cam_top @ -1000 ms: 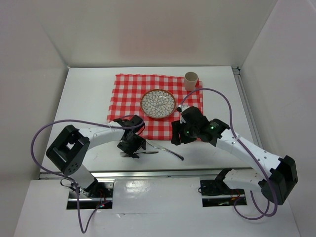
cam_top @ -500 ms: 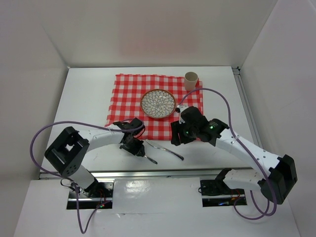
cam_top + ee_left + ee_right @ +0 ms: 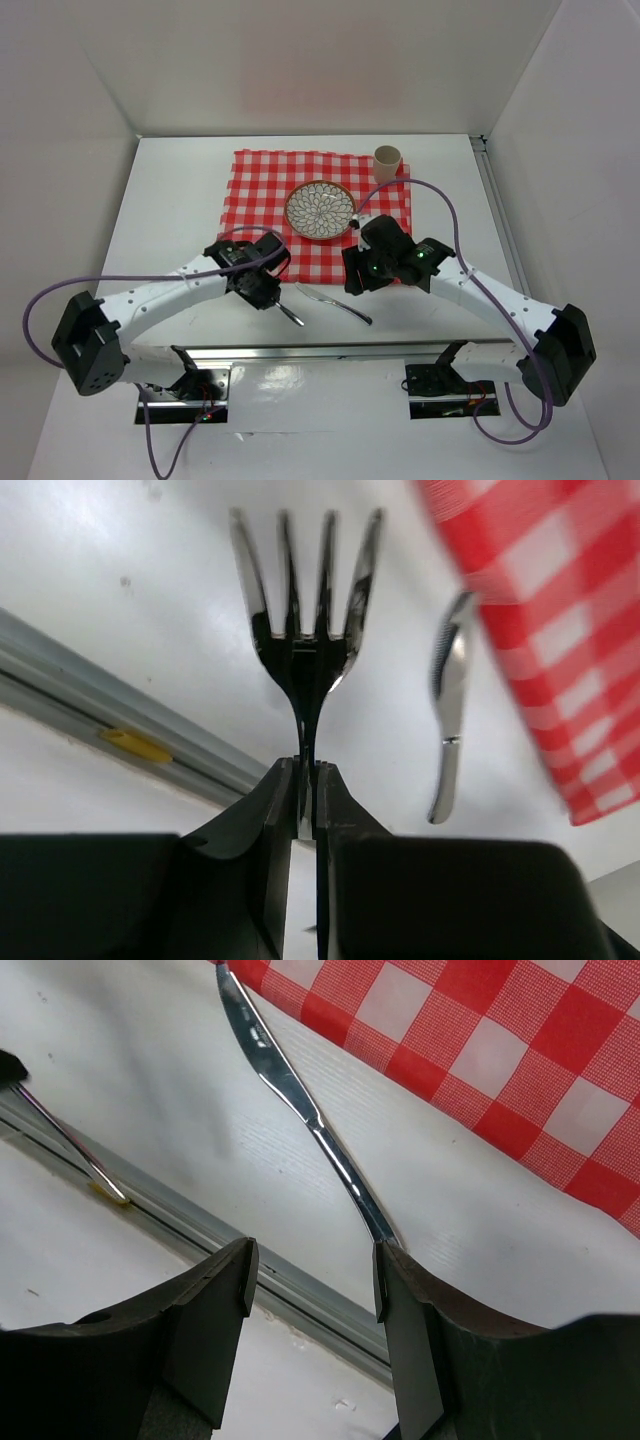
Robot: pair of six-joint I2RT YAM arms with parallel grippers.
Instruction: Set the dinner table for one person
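Note:
The dinner table (image 3: 170, 200) is a white tabletop carrying a red-and-white checked cloth (image 3: 265, 180). On the cloth sit a patterned plate (image 3: 320, 210) and a beige cup (image 3: 387, 163). My left gripper (image 3: 270, 298) (image 3: 307, 770) is shut on the handle of a metal fork (image 3: 305, 630), whose tines point away just off the cloth's near edge. A knife (image 3: 335, 303) (image 3: 300, 1110) (image 3: 448, 715) lies on the bare table to the right of the fork. My right gripper (image 3: 352, 282) (image 3: 312, 1280) hovers open over the knife's near end, with nothing between its fingers.
A grey metal rail (image 3: 300, 1295) (image 3: 120, 725) runs along the table's near edge, close below both grippers. White walls enclose the table on the left, back and right. Purple cables loop from both arms.
The left gripper has shut on the fork, which lay flat on the table, and raised it. The left arm has swung out to the left. The right arm has barely moved.

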